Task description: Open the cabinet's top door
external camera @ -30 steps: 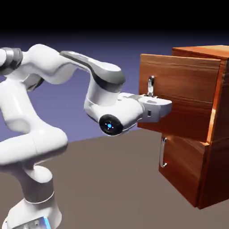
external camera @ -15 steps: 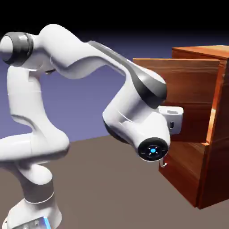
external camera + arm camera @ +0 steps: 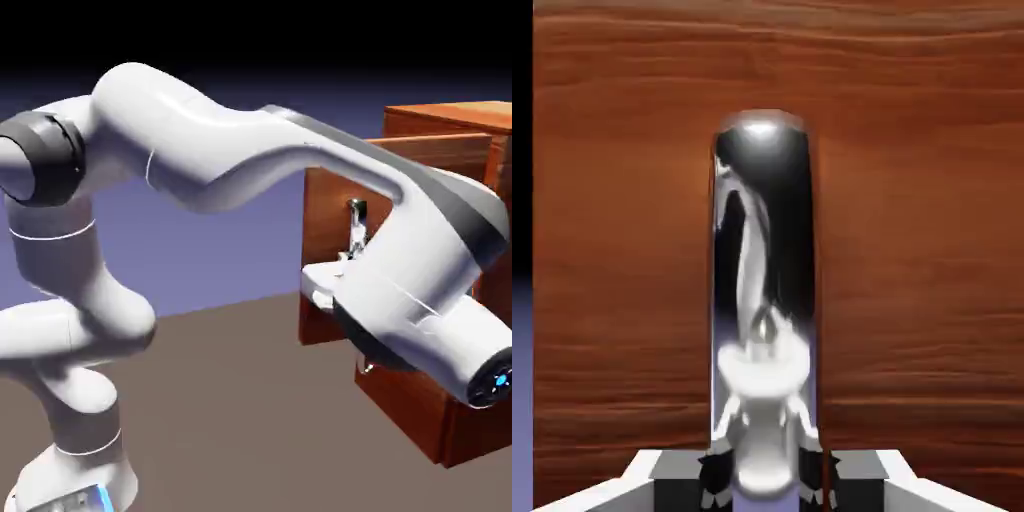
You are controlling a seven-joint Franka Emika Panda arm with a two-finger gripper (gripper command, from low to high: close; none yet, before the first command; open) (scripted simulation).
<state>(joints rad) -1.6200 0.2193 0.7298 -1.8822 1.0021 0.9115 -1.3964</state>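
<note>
The top door (image 3: 330,260) of the cabinet (image 3: 470,400) stands pulled out from the cabinet's front, toward the exterior view's left, its reddish-brown panel well clear of the body behind it. Its silver handle (image 3: 762,300) runs upright down the panel, and the claw (image 3: 762,470) is shut tight on the handle's lower end, the grey fingertips (image 3: 717,470) pressed to either side of the bar. Over the last second the white arm (image 3: 250,150) has swung from a low, folded pose into a high arch above and in front of the door, its wrist now hiding much of the panel, while the door has stayed out. That suggests the opening is largely done and only a little more travel, or release, remains. What the opened compartment holds cannot be told; its inside is hidden. The lower panel (image 3: 420,400) stays closed, near the table's (image 3: 230,400) far right edge.
</note>
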